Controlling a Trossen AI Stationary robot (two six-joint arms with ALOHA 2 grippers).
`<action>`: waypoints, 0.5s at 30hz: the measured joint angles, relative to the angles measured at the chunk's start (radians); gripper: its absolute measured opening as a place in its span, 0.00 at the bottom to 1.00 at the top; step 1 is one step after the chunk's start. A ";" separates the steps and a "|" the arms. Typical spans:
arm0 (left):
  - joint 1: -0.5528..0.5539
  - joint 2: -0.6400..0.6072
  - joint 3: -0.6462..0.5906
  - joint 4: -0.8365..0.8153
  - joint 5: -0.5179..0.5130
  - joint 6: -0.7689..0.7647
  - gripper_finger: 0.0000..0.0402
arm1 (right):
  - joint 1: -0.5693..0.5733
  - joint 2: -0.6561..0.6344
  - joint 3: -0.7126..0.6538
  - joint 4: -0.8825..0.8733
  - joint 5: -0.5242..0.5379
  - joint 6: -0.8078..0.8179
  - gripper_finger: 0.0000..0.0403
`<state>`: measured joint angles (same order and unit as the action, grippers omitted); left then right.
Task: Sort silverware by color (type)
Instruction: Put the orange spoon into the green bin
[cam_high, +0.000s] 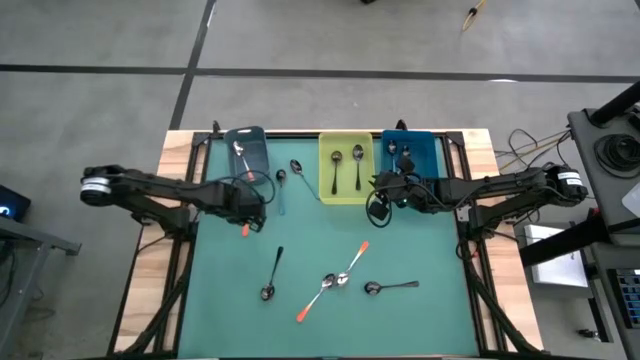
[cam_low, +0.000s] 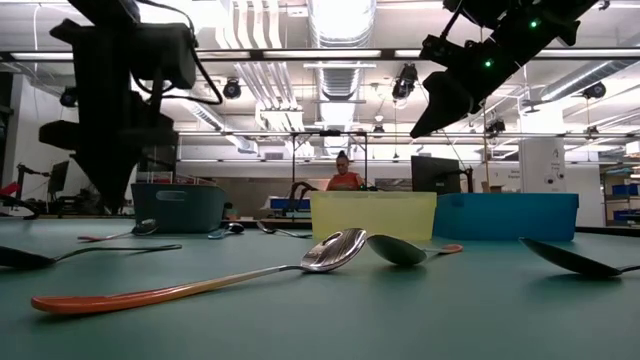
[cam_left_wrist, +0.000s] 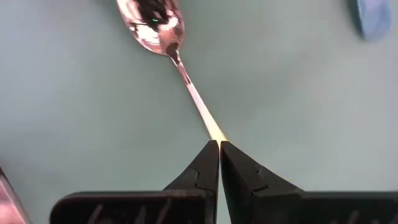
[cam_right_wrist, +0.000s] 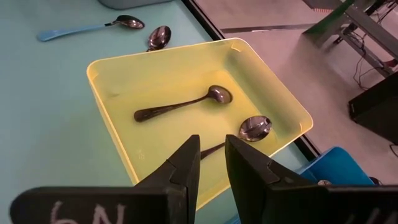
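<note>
My left gripper (cam_high: 245, 208) hangs over the table's left half, in front of the grey bin (cam_high: 247, 150), shut and empty above an orange-handled spoon (cam_left_wrist: 152, 25). The spoon's orange end (cam_high: 245, 231) sticks out on the near side of the gripper. My right gripper (cam_right_wrist: 211, 152) hovers high at the yellow bin's (cam_right_wrist: 112, 81) right rim. It is narrowly open with nothing between its fingers. Two dark-handled spoons (cam_right_wrist: 180, 107) lie in that bin. More silverware lies loose on the mat: two crossed orange-handled spoons (cam_high: 335, 280) and two black-handled ones (cam_high: 273, 272) (cam_high: 390, 287). My left gripper has its two shut fingertips over the spoon's thin handle (cam_left_wrist: 210, 124), part way along it. The bowl (cam_left_wrist: 152, 25) points away on one side and the orange end is out the other. The fingers come from above, pointing steeply down. The spoon lies on the mat.
A blue bin (cam_high: 410, 155) with spoons stands right of the yellow one. A pale-blue-handled spoon (cam_high: 281, 190) and another spoon (cam_high: 300, 175) lie between the grey and yellow bins. Wooden table edges (cam_high: 150, 260) flank the green mat. A person (cam_low: 345, 175) shows far behind the table.
</note>
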<state>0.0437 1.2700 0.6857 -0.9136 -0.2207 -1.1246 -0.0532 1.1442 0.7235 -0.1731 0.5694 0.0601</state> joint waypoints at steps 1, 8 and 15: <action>0.000 -0.006 0.000 0.003 -0.001 -0.032 0.00 | 0.000 0.000 0.000 0.000 0.000 0.000 0.17; 0.000 -0.006 -0.025 0.015 -0.058 -0.134 0.13 | 0.000 0.000 -0.007 0.000 0.000 0.000 0.17; 0.000 -0.002 -0.096 0.138 -0.068 -0.152 0.37 | 0.000 0.000 -0.011 0.000 0.000 -0.006 0.17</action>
<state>0.0441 1.2680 0.5894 -0.7756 -0.2884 -1.2770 -0.0531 1.1442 0.7122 -0.1731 0.5694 0.0543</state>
